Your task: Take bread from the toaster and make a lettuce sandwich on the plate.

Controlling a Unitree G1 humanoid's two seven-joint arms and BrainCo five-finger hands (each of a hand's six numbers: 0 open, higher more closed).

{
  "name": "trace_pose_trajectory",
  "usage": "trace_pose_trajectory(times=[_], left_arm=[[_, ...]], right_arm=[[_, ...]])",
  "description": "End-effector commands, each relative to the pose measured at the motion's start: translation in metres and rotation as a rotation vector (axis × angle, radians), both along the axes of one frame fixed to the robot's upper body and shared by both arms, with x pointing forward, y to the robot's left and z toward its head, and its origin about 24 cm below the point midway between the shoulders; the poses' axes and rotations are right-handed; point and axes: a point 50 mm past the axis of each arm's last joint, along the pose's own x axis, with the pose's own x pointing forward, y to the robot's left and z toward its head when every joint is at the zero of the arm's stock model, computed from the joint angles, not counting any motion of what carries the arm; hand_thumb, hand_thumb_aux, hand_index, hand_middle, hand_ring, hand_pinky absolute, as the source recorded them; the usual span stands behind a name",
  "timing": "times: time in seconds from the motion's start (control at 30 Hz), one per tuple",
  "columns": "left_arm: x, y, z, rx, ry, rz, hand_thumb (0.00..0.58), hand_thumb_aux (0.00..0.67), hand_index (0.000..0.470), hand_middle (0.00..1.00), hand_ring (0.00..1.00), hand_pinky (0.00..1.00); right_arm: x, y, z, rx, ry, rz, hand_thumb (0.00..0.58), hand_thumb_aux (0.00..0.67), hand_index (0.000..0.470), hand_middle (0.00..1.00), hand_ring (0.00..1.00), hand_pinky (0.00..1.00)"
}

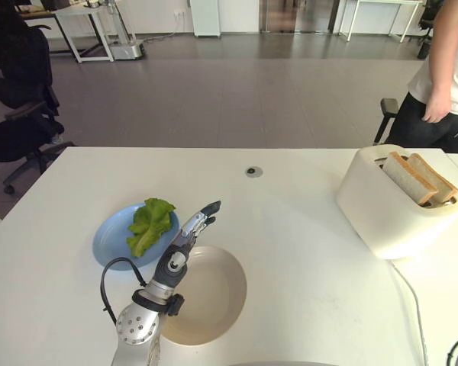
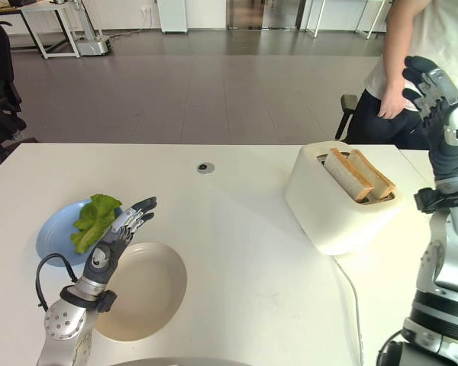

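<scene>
White table, open room behind. The left hand hovers over the left rim of the plate, fingers straight, holding nothing. Just left of it lies lettuce on a blue plate. The right hand is raised, fingers spread and empty. Below and left of it the toaster holds the bread.

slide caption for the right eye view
Two bread slices wait in the toaster, lettuce on the blue plate; left hand open by the cream plate, right hand raised open.
</scene>
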Motion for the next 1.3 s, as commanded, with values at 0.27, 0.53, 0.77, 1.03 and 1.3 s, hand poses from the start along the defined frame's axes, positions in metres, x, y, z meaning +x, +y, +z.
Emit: trace_pose_trajectory(times=[0.27,0.53,0.77,1.03,1.3], left_arm=[[0.006,-0.002,-0.005,0.01,0.011,-0.01,0.0,0.0,0.0,0.0,0.0,0.0],[0.009,0.0,-0.006,0.02,0.009,-0.008,0.0,0.0,0.0,0.0,0.0,0.0],[0.01,0.001,-0.008,0.043,0.01,-0.007,0.0,0.0,0.0,0.0,0.0,0.0],[0.004,0.037,0.012,0.182,-0.041,0.147,0.0,0.0,0.0,0.0,0.0,0.0],[-0.023,0.13,0.027,0.494,0.045,0.447,0.0,0.0,0.0,0.0,0.0,0.0]], right_arm=[[0.0,-0.069,-0.097,-0.46,0.468,-0.377,0.0,0.0,0.0,0.0,0.0,0.0],[0.004,-0.058,-0.1,-0.447,0.461,-0.3,0.548,0.512,0.359,0.0,0.0,0.0],[0.008,-0.05,-0.093,-0.225,0.389,-0.248,0.58,0.67,0.47,0.0,0.0,0.0],[0.016,-0.062,-0.054,0.39,0.304,-0.12,0.58,0.67,0.47,0.0,0.0,0.0],[0.02,-0.008,-0.014,0.563,0.377,0.314,0.58,0.67,0.47,0.0,0.0,0.0]])
